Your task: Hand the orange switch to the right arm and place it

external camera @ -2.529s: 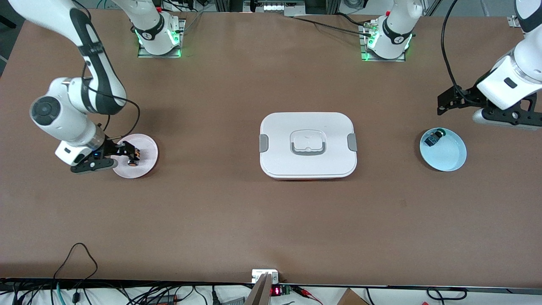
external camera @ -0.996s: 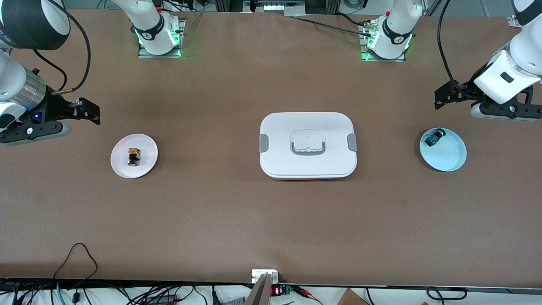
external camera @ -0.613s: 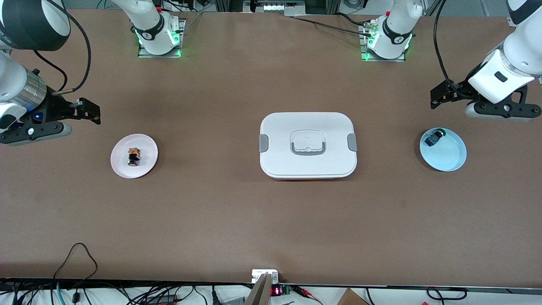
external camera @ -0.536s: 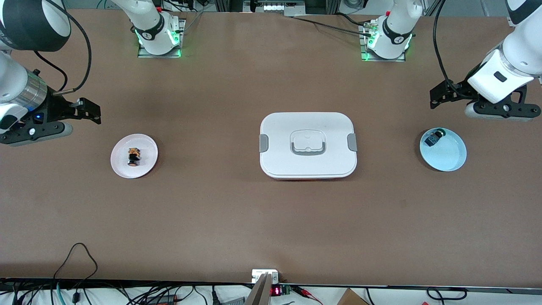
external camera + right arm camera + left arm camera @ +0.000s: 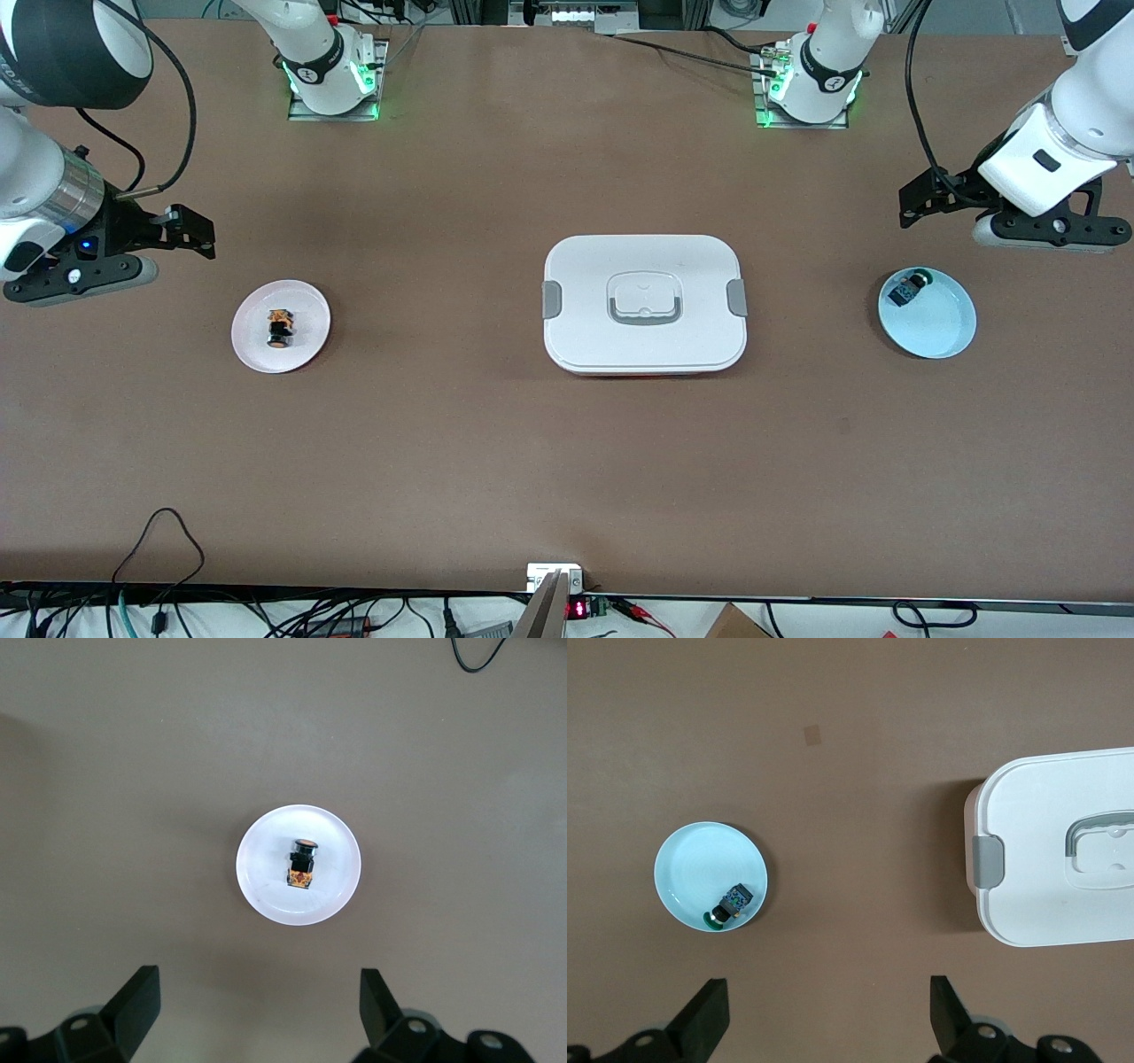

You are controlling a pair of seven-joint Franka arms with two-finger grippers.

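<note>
Since the earliest frame the right gripper [image 5: 193,232] has risen off the pink plate [image 5: 306,350] and drawn back toward the right arm's end of the desk [image 5: 496,452]; over the last half second it has barely shifted. Its jaws stand wide apart and empty, over bare desk between the plate and that short edge.

The orange switch lies on its side near the middle of the pink plate, well clear of the rim.

The left gripper [image 5: 912,206] hangs over bare desk by the left arm's end, released and holding nothing, just above the pale blue plate [image 5: 943,337] in the front view. A small black part with what looks like a green cap [image 5: 910,287] rests in that plate, against the rim toward the robots' bases.

A white lidded box [image 5: 645,257] with grey side clips sits at the centre of the desk, between the two plates and well apart from both. Nothing lies between either gripper and its plate.
</note>
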